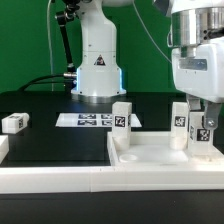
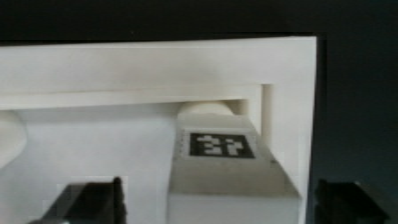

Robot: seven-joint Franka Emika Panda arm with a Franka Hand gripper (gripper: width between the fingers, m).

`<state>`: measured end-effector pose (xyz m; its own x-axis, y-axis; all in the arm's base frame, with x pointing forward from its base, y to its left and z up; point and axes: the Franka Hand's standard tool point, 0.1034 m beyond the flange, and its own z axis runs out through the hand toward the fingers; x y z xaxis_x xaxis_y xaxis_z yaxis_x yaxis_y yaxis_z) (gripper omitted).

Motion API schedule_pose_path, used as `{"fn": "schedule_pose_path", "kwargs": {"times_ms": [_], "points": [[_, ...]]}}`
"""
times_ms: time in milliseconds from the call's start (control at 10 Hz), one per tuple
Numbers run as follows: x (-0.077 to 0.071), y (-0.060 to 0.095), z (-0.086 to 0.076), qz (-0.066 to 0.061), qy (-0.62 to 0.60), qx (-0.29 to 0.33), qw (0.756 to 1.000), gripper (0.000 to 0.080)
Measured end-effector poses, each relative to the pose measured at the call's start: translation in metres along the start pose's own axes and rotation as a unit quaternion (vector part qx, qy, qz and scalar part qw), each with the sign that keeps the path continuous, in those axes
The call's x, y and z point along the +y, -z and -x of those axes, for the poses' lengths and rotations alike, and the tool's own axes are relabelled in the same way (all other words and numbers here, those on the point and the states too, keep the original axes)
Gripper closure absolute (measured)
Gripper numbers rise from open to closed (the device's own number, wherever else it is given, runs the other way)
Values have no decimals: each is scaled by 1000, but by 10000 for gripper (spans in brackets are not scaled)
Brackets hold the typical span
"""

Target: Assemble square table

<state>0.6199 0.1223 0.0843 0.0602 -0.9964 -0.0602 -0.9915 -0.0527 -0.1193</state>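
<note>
the end effector (image 2: 217, 203) is hanging with its fingers spread wide on either side of a tagged leg (image 2: 224, 150), gripping nothing, the leg standing in a corner of the white slab (image 1: 150, 155) on the table (image 1: 55, 140), so leg-fitting is seemingly in hand, calling next for closing squarely on it.

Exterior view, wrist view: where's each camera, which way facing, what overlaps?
Exterior view: low beside the black table, facing the arm's white base across it; the tool shows at the exterior view's right.
Wrist view: on the wrist, looking past dark fingertips at the large white square plastic slab.
Shared: that slab and the small white tagged leg between the open jaws.
</note>
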Motion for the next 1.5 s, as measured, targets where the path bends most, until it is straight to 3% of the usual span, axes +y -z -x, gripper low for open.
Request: {"fn": "schedule_pose_path", "kwargs": {"times_ms": [100,200,700,1000,1300,1500], "points": [[-1,0,3,-3,54,-1,999,177],[-2,0,8,-7,78,-2,997,155],[-2,0,6,-4,305,6,952,150],[-5,2,4,-11,454,14,891,150],[-5,2,3,-9,544,16,839,150],[-6,2,2,-8,579,17,815,150]]}}
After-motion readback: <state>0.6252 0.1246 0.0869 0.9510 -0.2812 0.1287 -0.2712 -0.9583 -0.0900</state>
